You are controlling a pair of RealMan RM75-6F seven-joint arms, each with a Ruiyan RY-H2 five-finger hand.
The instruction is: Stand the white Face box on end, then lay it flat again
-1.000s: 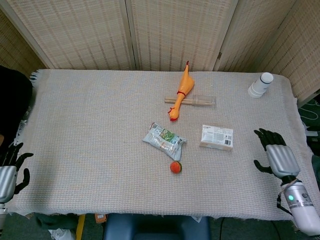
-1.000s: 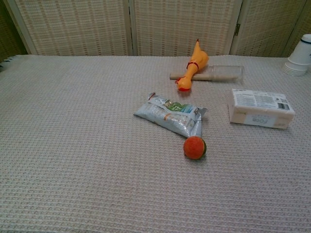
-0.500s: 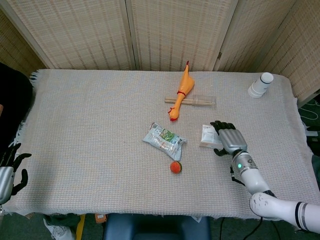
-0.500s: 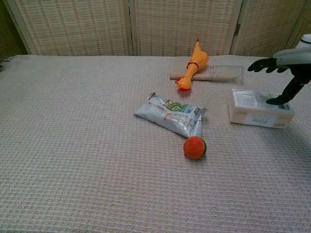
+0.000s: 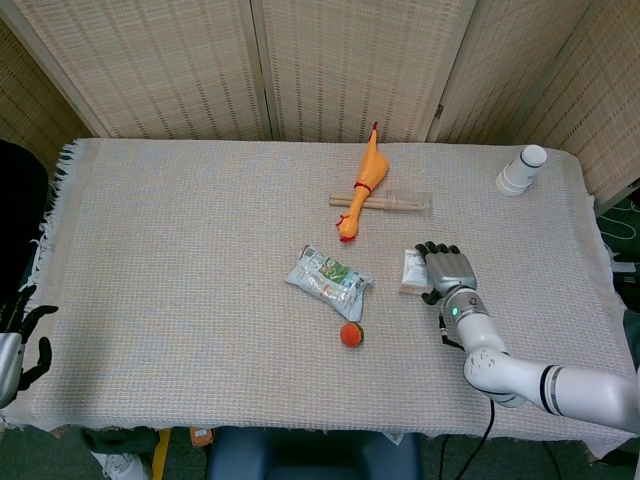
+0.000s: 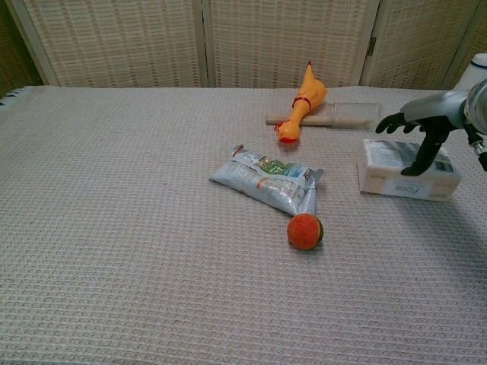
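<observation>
The white Face box (image 6: 396,176) lies flat on the cloth at the right of centre. In the head view only its left end (image 5: 411,270) shows, because my right hand (image 5: 448,270) hovers over the rest. In the chest view my right hand (image 6: 420,125) reaches in from the right above the box with its fingers spread, and the thumb points down to the box's top; I cannot tell whether it touches. It holds nothing. My left hand (image 5: 16,335) hangs off the table's near left corner, fingers apart and empty.
A snack packet (image 6: 266,181) and an orange ball (image 6: 305,231) lie left of the box. Behind it are a yellow rubber chicken (image 6: 302,101) and a clear tube (image 6: 351,114) with a wooden stick. White cups (image 5: 522,170) stand at the far right corner.
My right hand has swung in from the table's right edge to above the box, then edged further left over it. The box has not moved. My left hand has barely moved.
</observation>
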